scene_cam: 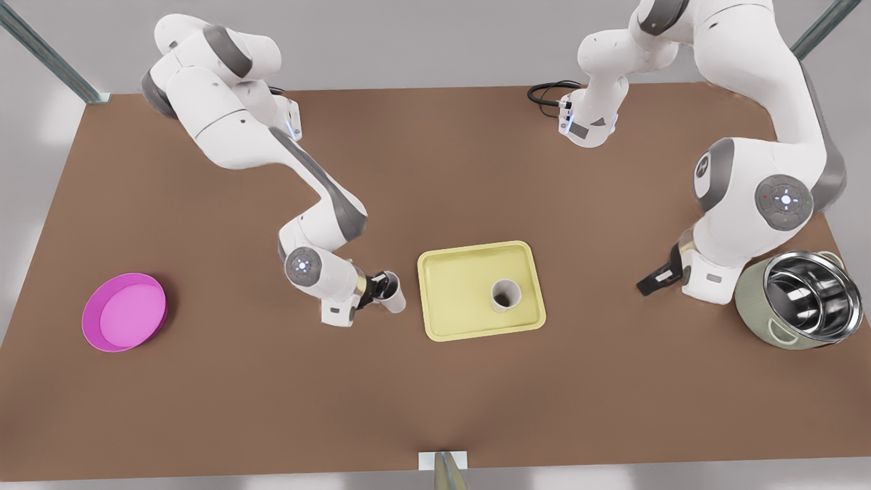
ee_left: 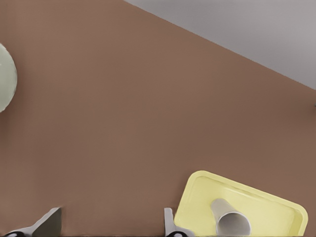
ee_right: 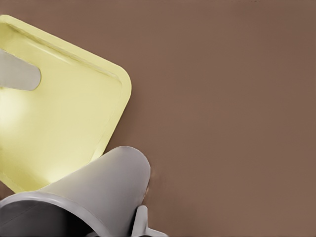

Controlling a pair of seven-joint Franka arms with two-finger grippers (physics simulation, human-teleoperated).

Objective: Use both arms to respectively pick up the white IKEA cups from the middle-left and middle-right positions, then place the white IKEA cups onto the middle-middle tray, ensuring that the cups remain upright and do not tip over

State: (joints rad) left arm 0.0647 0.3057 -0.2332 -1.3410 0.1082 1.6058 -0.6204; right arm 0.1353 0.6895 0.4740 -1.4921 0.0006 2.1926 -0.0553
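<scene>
Holding cup (scene_cam: pixel 392 291) in right gripper (scene_cam: pixel 378 286) beside tray (scene_cam: pixel 449 320) — second cup (scene_cam: pixel 505 295) upright on it; we see left gripper (scene_cam: pixel 648 280) open, empty.

Front cam sits high over my table (scene_cam: pixel 435 408), looking steeply down, wide enough for both arms. Left wrist cam rides my left gripper (scene_cam: pixel 646 282) at the front view's right, well above the table, looking down, the tray (ee_left: pixel 276 210) only at its view's lower right. Right wrist cam, on my right gripper (scene_cam: pixel 381 288), is v. close behind the held cup (ee_right: pixel 98 187). All 3 views share the tray.
</scene>
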